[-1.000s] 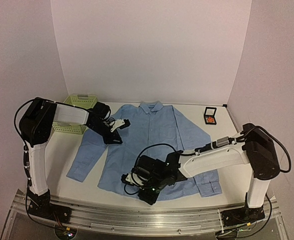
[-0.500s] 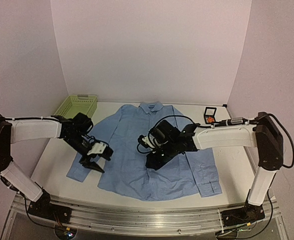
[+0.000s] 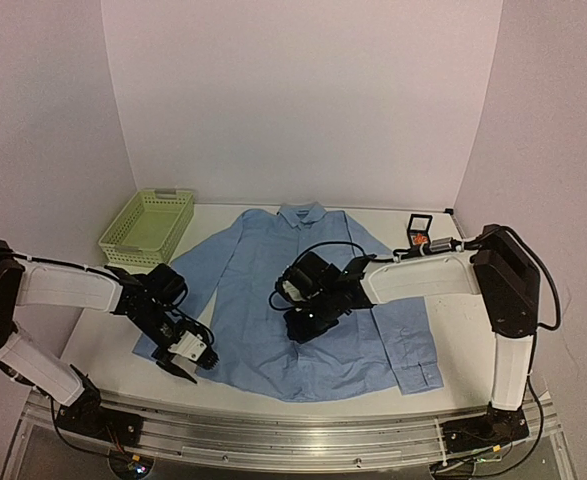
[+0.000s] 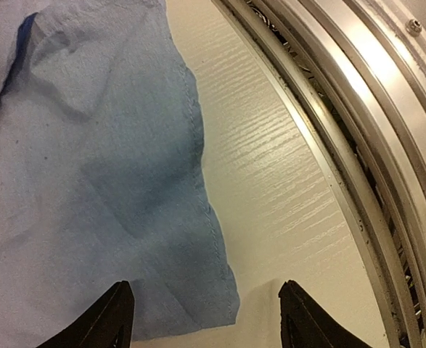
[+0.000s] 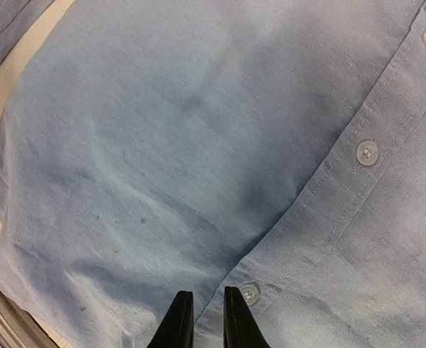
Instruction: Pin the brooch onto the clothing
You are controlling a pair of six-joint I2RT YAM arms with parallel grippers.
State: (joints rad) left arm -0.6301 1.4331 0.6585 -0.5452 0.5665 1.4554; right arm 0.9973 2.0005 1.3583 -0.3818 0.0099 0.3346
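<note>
The light blue shirt (image 3: 303,290) lies flat on the white table, collar to the back. The brooch (image 3: 416,239) is a tiny orange spot in the small black box at the back right, partly behind the right arm. My left gripper (image 3: 188,355) is low at the shirt's front left edge. In the left wrist view it (image 4: 207,319) is open, with a corner of the shirt (image 4: 89,181) between the fingers. My right gripper (image 3: 308,322) hovers over the shirt's middle. In the right wrist view it (image 5: 207,319) is shut and empty just above the button placket (image 5: 358,181).
A pale green plastic basket (image 3: 148,225) stands at the back left. The metal rail (image 4: 372,145) runs along the table's near edge, close to the left gripper. Bare white table (image 4: 285,181) shows beside the shirt corner.
My left arm swung from beside the basket down to the shirt's front left corner. My right arm moved from the shirt's front hem up to its middle.
</note>
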